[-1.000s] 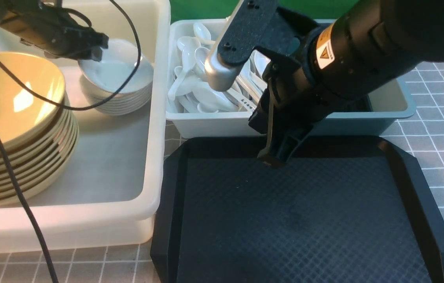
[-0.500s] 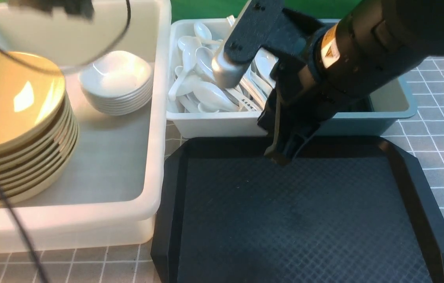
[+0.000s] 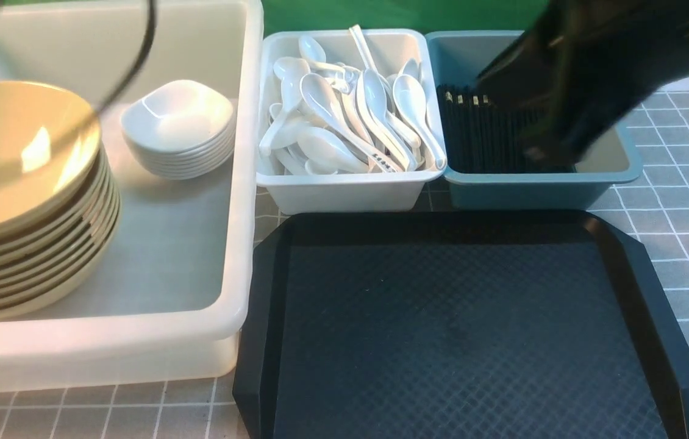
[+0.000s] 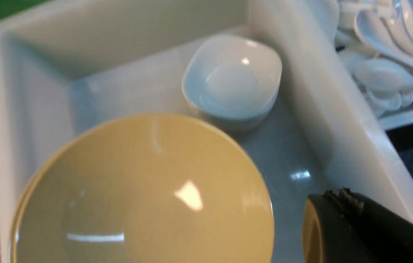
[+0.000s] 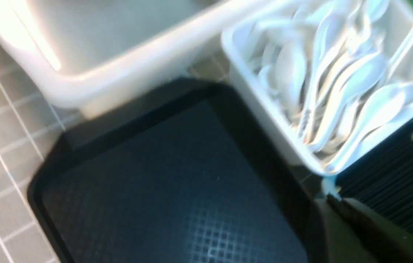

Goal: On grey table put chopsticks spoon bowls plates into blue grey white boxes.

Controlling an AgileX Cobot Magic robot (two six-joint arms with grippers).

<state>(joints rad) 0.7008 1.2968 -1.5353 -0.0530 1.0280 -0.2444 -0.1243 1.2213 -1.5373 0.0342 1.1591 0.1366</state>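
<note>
The bowls (image 3: 21, 183) sit nested in one stack inside the large white box (image 3: 241, 183), at nine o'clock in the front view. The plates (image 3: 180, 131) stand in their own stack in the same box, at about two o'clock from the bowls and just apart from them. The spoons (image 3: 350, 116) lie heaped in the grey-white box (image 3: 344, 195) at twelve o'clock. The chopsticks (image 3: 478, 131) lie side by side in the teal-blue box (image 3: 521, 195), just beside it at one o'clock.

No ware shows on the black tray (image 3: 460, 329) at six o'clock, nor on the visible parts of the grey table (image 3: 686, 201). The sorting therefore looks finished or all but finished, though what lies outside the views cannot be judged.

There are three boxes and one tray. By their rims the bowls come to about nine and the plates to about seven; the rims are close-packed, so either count may be off by one. The spoons number well over a dozen and overlap too much for an exact count. Four gold bands show on the chopsticks, but the dark bundle plainly holds more, and the right arm covers part of it.

The right gripper (image 3: 536, 152) hangs blurred over the teal-blue box with its jaws closed; whether anything is pinched in them cannot be told. One dark finger of the left gripper (image 4: 341, 223) shows in its wrist view, above the large white box near the bowls. It is closed too, with nothing seen in it.
</note>
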